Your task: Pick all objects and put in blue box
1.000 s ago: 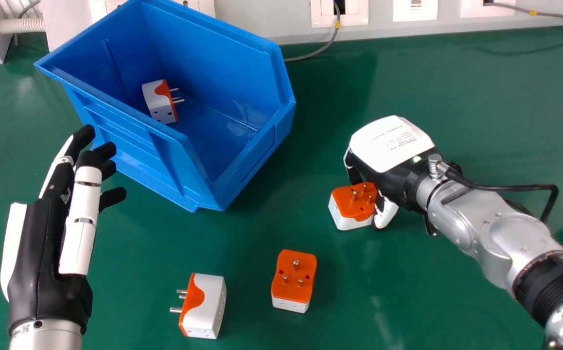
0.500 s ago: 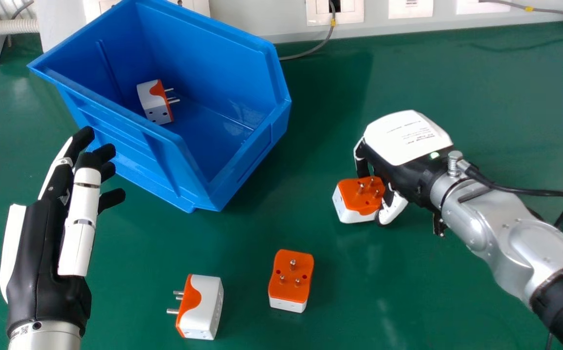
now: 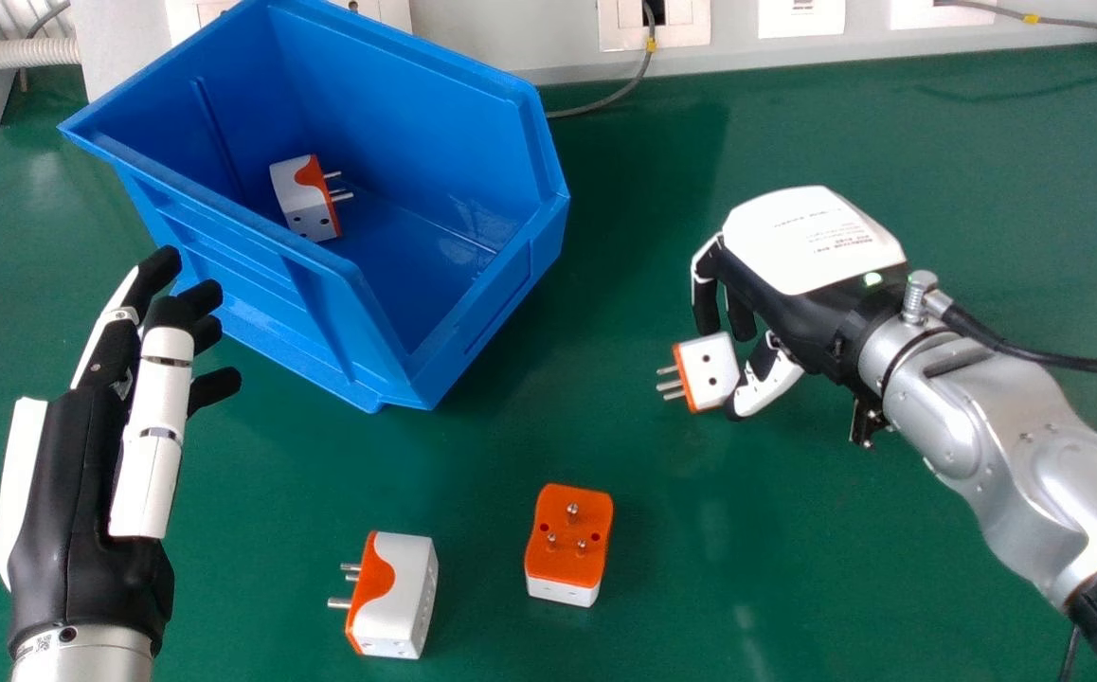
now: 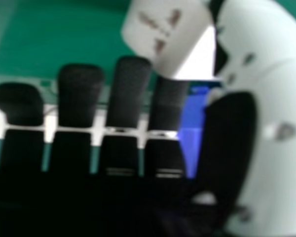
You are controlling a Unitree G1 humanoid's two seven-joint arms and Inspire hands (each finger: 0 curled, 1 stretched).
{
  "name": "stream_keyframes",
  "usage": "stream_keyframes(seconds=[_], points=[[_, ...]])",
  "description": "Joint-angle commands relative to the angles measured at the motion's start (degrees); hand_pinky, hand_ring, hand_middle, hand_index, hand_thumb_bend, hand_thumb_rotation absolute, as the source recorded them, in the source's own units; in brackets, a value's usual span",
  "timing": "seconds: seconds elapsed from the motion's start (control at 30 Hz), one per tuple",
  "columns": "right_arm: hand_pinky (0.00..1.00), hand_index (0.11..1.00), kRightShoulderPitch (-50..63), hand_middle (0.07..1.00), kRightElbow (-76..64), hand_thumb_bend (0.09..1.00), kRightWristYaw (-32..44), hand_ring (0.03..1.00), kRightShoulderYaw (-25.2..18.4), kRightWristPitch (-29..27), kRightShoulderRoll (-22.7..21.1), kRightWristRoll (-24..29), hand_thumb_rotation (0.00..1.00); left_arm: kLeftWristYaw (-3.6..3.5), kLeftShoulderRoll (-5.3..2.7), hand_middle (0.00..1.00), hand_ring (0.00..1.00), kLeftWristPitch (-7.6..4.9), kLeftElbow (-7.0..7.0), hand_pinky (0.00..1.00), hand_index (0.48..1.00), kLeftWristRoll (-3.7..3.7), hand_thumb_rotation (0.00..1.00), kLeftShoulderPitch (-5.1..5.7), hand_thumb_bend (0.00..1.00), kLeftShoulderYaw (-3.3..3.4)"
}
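Near on the tabletop (image 3: 473,464), a white-orange adapter (image 3: 402,597) lies with its pins sideways, and a second adapter (image 3: 567,549) has its pins up. The left robot hand (image 3: 84,474) is open, its fingers almost straight. The right robot hand (image 3: 795,275) is partly closed and pinches a third adapter (image 3: 714,369); the head view shows pins on it, the right hand view shows dark holes in its face. Farther, the blue box (image 3: 264,284) contains a fourth adapter (image 3: 304,201).

I see a green counter (image 3: 842,530) with the blue box (image 3: 245,275) standing toward its far left. Nearer me, an orange-and-white plug adapter (image 3: 569,554) sits pins up; left of it, a second adapter (image 3: 402,592) lies, pins pointing left. A grey cable (image 3: 605,100) rests behind.
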Motion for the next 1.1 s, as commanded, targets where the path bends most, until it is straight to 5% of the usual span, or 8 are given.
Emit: stream_keyframes(seconds=[0.0,0.93,1.07], points=[[0.20,0.472,-0.30,0.466,-2.44,0.513,0.08,0.285,-1.98,-0.50,-0.98,1.01,0.00,-0.04,0.62,0.87,0.87,-0.92,-0.39,0.78,0.904,0.29,0.90,-0.22,0.37,0.25],[0.17,0.505,1.48,0.466,-4.97,0.504,-0.73,0.355,-2.09,2.12,0.28,-1.80,0.00,-0.15,0.79,0.86,0.87,0.02,-1.05,0.78,0.896,-0.28,0.90,-0.29,0.38,0.71],[0.25,0.499,1.78,0.486,-5.50,0.504,-1.34,0.380,-3.10,2.57,0.27,-2.18,0.00,-0.26,0.73,0.86,0.87,0.07,-0.85,0.78,0.894,-0.55,0.90,-0.46,0.38,0.79]])
